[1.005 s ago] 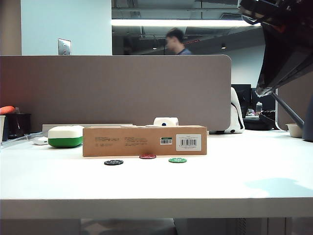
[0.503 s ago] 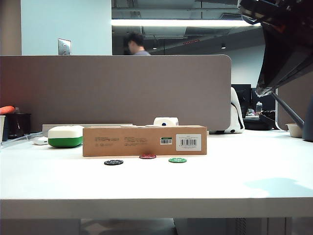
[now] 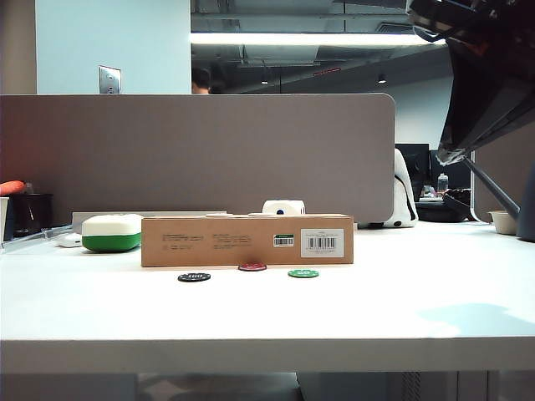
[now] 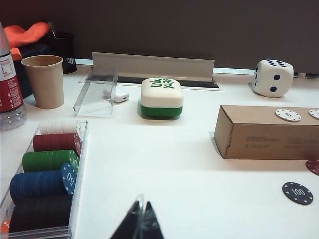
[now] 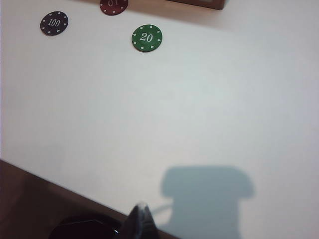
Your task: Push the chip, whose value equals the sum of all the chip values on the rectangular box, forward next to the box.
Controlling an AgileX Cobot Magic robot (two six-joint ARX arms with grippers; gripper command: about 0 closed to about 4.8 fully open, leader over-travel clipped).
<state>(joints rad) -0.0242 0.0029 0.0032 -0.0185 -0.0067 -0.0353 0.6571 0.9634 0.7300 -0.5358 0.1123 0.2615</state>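
Observation:
The brown box [image 3: 247, 240] lies across the table, with two white chips [image 4: 288, 115] on its top. The dark-red chip [image 3: 252, 267] lies flat right at the box's front face, between a black 100 chip [image 3: 194, 276] and a green 20 chip [image 3: 303, 273]. In the right wrist view the dark-red chip [image 5: 113, 5] is cut by the frame edge. My right gripper [image 5: 142, 208] is shut and empty, high over the table's front edge, far from the chips. My left gripper [image 4: 141, 209] is shut and empty, above bare table left of the box [image 4: 269, 132].
A clear tray of stacked chips [image 4: 47, 174], a paper cup [image 4: 43, 81] and a bottle [image 4: 7, 84] stand at the left. A white-and-green mahjong tile sits left of the box and a large die [image 4: 273, 77] behind it. The right arm's body [image 3: 489, 75] hangs at the upper right.
A person behind the partition has walked left. The chips, the box and the right arm are where they were; the left gripper has come down a little.

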